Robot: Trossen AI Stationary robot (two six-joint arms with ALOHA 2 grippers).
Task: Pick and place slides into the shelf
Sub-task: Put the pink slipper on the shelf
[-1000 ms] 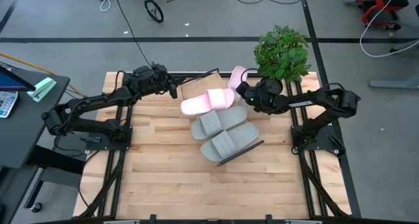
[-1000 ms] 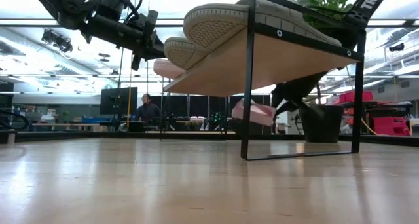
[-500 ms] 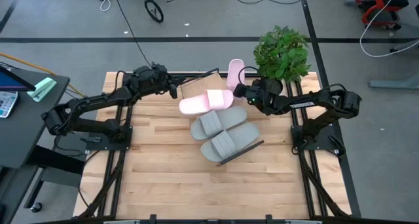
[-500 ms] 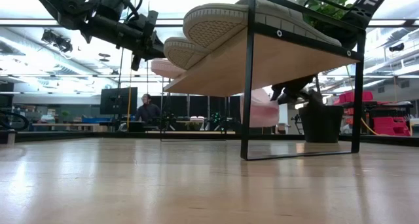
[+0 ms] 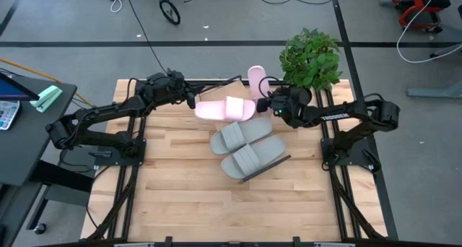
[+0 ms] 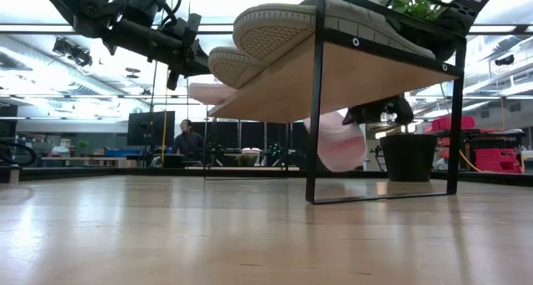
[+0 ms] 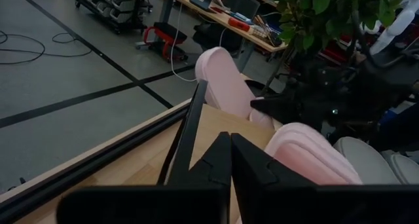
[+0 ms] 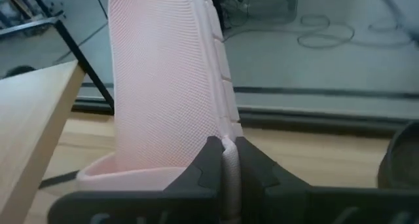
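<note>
Gripping a pale pink slide [image 5: 257, 81] by its edge, your right gripper [image 5: 271, 102] sits at the shelf [image 5: 216, 97]'s three o'clock end. Your left gripper [image 5: 189, 97], fingers together, touches the nine o'clock end; three slides lie on it.

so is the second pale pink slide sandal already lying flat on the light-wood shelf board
No, the right gripper holds that pale pink slide sandal by its edge, beyond the light-wood shelf board's end.

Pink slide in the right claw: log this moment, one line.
right claw: shut on pink slide, lifted | left claw: shut on shelf | three slides shelved
</note>
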